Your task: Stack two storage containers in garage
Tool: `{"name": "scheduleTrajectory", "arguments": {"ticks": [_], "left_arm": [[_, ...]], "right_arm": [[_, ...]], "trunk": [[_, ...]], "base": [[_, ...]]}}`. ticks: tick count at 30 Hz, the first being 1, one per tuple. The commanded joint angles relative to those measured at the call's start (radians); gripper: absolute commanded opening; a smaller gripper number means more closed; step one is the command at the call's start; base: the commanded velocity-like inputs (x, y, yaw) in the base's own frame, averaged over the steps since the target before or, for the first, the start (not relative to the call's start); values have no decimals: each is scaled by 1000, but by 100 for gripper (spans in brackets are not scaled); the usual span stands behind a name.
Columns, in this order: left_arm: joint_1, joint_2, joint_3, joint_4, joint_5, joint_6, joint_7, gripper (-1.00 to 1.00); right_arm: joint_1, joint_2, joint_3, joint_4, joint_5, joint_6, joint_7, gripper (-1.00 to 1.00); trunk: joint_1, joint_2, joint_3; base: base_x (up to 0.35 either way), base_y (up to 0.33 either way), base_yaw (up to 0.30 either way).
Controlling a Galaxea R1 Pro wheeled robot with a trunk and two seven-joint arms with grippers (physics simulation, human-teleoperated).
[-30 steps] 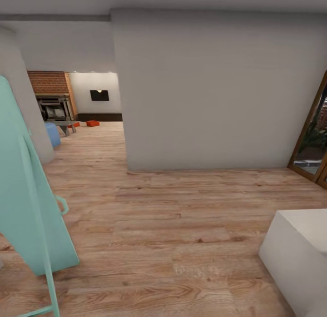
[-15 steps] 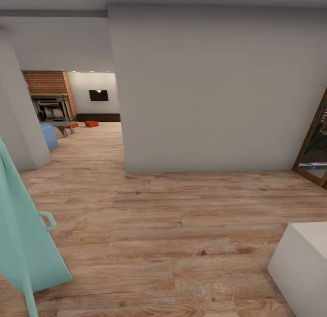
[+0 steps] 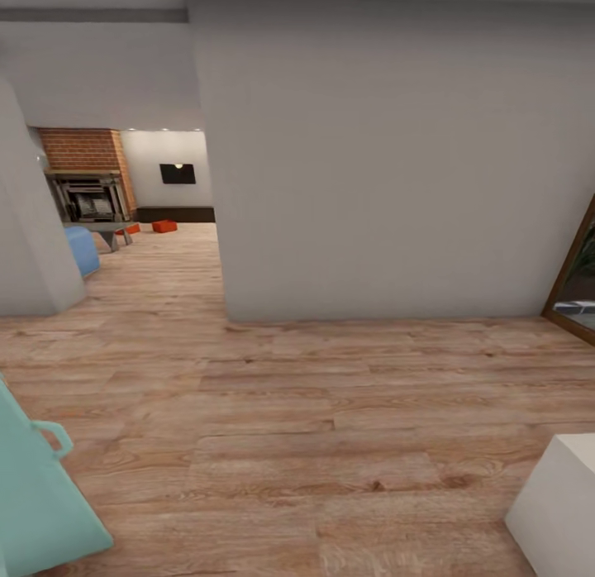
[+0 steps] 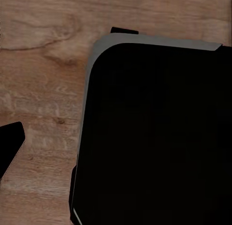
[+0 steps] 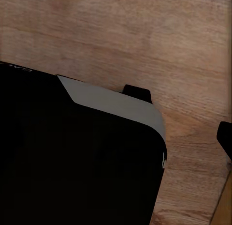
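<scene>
Head view: camera is looking down a hallway with a light wood-plank floor (image 3: 330, 412). A big white wall block (image 3: 388, 155) is taking up the middle and right. Through the opening to its left the living room is showing far off: brick fireplace (image 3: 83, 176), black TV (image 3: 178, 174) on the back wall, a blue sofa corner (image 3: 81, 248), a grey table (image 3: 107, 230). The two storage containers are sitting on the floor back there, well apart from the robot: one orange-red bin (image 3: 164, 226) in the clear, the second bin (image 3: 130, 229) partly hidden behind the table, so just a sliver is reading. Both are too small to make out any detail. A mint-green panel with a handle (image 3: 37, 494) is cutting off at the lower left edge, a white box corner (image 3: 558, 511) at the lower right, a wood-framed glass door (image 3: 578, 279) at the right edge.

Left wrist view: a black rounded body with a grey rim (image 4: 154, 128) is blocking most of the frame, wood planks around it. A dark tip at the edge is probably a finger; can't tell whether the left fingers are spread or closed.

Right wrist view: same story, a black body with grey edge (image 5: 82, 157) over wood floor. Right fingers' state can't be told either.
</scene>
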Motion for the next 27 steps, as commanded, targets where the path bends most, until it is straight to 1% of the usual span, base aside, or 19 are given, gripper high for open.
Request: {"name": "scheduleTrajectory", "arguments": {"ticks": [1,6,13,27], "left_arm": [[0,0,3,0,6,-2,0,100],[-1,0,3,0,5,-2,0,100],[0,0,3,0,5,-2,0,100],[-1,0,3,0,5,-2,0,100]], "right_arm": [[-1,1,8,3,-8,-6,-1,100],[-1,1,8,3,-8,-6,-1,100],[-1,0,8,3,-8,-6,-2,100],[-1,-1,8,3,-8,-6,-2,100]], "trunk": [[1,0,-1],[1,0,-1],[1,0,-1],[1,0,-1]], "base": [[321,0,0],[321,0,42],[321,0,213],[321,0,14]]}}
